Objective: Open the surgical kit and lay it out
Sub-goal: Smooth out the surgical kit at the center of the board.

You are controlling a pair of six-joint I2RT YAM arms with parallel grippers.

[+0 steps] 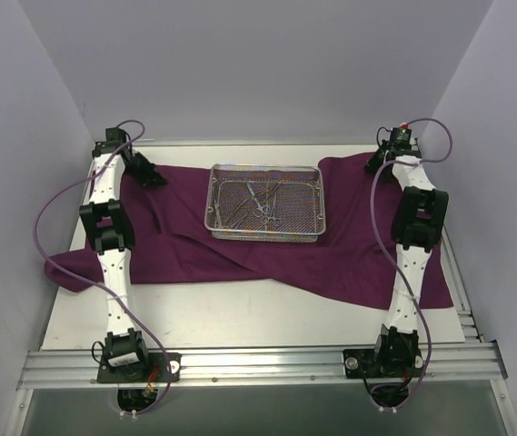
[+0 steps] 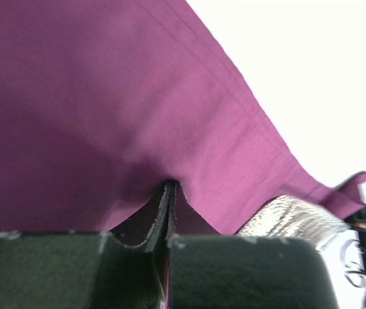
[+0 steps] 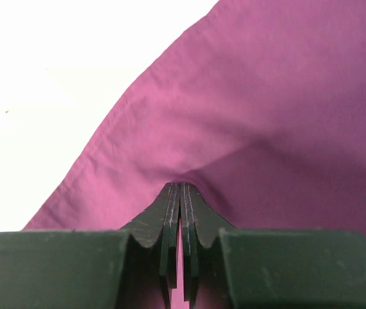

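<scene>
The dark magenta-purple cloth wrap (image 1: 267, 254) lies spread across the table. The silver wire-mesh tray (image 1: 265, 202) stands on it at the back middle, with slim metal instruments (image 1: 263, 202) inside. My left gripper (image 1: 152, 177) is at the cloth's far left part, shut on the cloth (image 2: 105, 96); its jaws pinch a fold. My right gripper (image 1: 373, 163) is at the cloth's far right corner, shut on the cloth (image 3: 266, 116). A bit of the tray (image 2: 292, 215) shows in the left wrist view.
White walls close in the left, back and right. The white table top (image 1: 240, 318) shows in front of the cloth. A metal rail (image 1: 258, 363) carries both arm bases at the near edge. Purple cables loop beside each arm.
</scene>
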